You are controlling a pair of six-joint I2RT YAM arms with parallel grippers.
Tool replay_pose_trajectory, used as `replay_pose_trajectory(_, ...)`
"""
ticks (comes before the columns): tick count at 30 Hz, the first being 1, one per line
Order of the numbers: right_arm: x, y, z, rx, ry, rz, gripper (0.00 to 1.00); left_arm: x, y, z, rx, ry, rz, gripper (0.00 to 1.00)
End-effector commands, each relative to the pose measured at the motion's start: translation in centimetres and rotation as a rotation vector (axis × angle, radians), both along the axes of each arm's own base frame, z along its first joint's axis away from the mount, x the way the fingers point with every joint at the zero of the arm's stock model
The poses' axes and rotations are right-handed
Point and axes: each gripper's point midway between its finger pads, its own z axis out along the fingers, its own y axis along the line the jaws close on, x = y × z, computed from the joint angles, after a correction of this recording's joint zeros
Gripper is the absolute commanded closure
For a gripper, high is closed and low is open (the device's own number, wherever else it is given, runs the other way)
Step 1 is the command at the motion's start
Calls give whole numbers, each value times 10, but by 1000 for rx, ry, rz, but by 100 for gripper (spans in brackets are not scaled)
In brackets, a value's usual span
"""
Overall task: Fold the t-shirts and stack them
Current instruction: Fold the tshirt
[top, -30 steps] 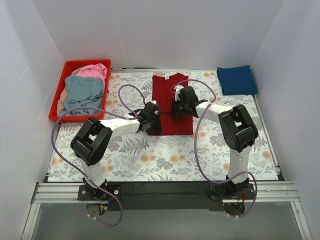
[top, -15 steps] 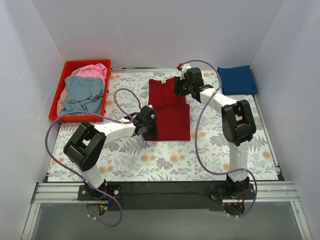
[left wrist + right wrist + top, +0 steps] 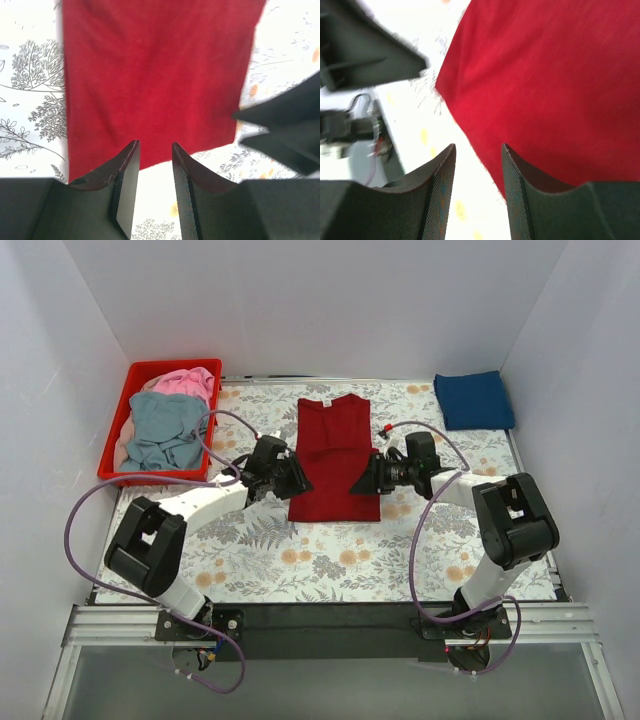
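A dark red t-shirt (image 3: 335, 450) lies flat on the flowered tablecloth as a long narrow rectangle, collar at the far end. My left gripper (image 3: 299, 483) stands open at its near left edge, pointing right. In the left wrist view the left gripper (image 3: 152, 150) has the hem of the red t-shirt and bare cloth of the table between its fingers, with the rest of the shirt (image 3: 155, 75) just beyond. My right gripper (image 3: 359, 485) is open at the near right edge, pointing left. In the right wrist view the right gripper (image 3: 478, 150) straddles the hem of the shirt (image 3: 545, 85) without gripping it. A folded navy t-shirt (image 3: 474, 400) sits far right.
A red plastic basket (image 3: 150, 367) at the far left holds a crumpled grey-blue t-shirt (image 3: 165, 428) and a pink one (image 3: 186, 382). White walls close in the table on three sides. Purple cables loop from both arms over the cloth.
The right gripper went up to the collar end, then came back to the shirt's near right edge with its jaws wider. The left gripper rose at the near left edge. The shirt lies about as wide as before.
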Motion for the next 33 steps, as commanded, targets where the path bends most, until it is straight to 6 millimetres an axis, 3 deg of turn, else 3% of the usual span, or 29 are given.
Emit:
replay_pose_trajectory(1, -12, 7, 4, 151, 35, 63, 52, -15, -4, -30, -51, 113, -23, 70)
replay_pose_trajectory(7, -29, -13, -47, 174, 288, -25, 53, -41, 25, -77, -64, 273, 70, 72)
replay_pose_trajectory(9, -32, -25, -60, 160, 336, -82, 53, -47, 30, -81, -79, 299, 96, 72)
replay_pose_trajectory(12, -31, -36, -61, 160, 336, -117, 54, -53, 43, -84, -87, 321, 131, 73)
replay_pose_trajectory(14, -25, -36, -44, 179, 290, -105, 54, -50, 46, -78, -106, 308, 145, 73)
replay_pose_trajectory(17, -6, -29, -7, 227, 196, -68, 54, -29, 44, -54, -138, 235, 145, 73)
replay_pose_trajectory(18, 0, -27, 3, 239, 172, -58, 54, -12, 38, -35, -165, 185, 139, 72)
replay_pose_trajectory(19, 16, -24, 20, 254, 125, -54, 54, -3, 34, -31, -175, 173, 133, 72)
replay_pose_trajectory(20, 25, -23, 27, 259, 103, -58, 54, 5, 30, -25, -184, 162, 125, 72)
replay_pose_trajectory(21, 32, -21, 33, 264, 90, -60, 54, 25, 20, -7, -211, 121, 114, 72)
replay_pose_trajectory(22, 41, -20, 32, 268, 95, -63, 54, 32, 16, -13, -211, 139, 112, 72)
replay_pose_trajectory(23, 55, -17, 44, 280, 67, -64, 54, 43, 12, -10, -217, 130, 109, 72)
replay_pose_trajectory(24, 64, -15, 47, 283, 56, -68, 54, 59, 6, 3, -232, 96, 104, 72)
replay_pose_trajectory(25, 72, -14, 40, 280, 69, -77, 54, 69, 3, 6, -234, 82, 107, 72)
replay_pose_trajectory(26, 85, -12, 49, 288, 43, -79, 54, 77, 2, -8, -219, 102, 113, 72)
replay_pose_trajectory(27, 92, -11, 37, 284, 69, -86, 54, 85, 0, -9, -222, 99, 113, 73)
replay_pose_trajectory(28, 98, -9, 35, 286, 72, -86, 54, 100, -5, -2, -237, 75, 108, 72)
replay_pose_trajectory(29, 105, -9, 33, 286, 70, -94, 54, 106, -6, -20, -224, 104, 111, 73)
replay_pose_trajectory(32, 128, -8, 16, 281, 83, -119, 54, 131, -6, -28, -227, 96, 121, 73)
replay_pose_trajectory(33, 136, -9, 4, 278, 100, -131, 54, 138, 1, -46, -219, 121, 143, 73)
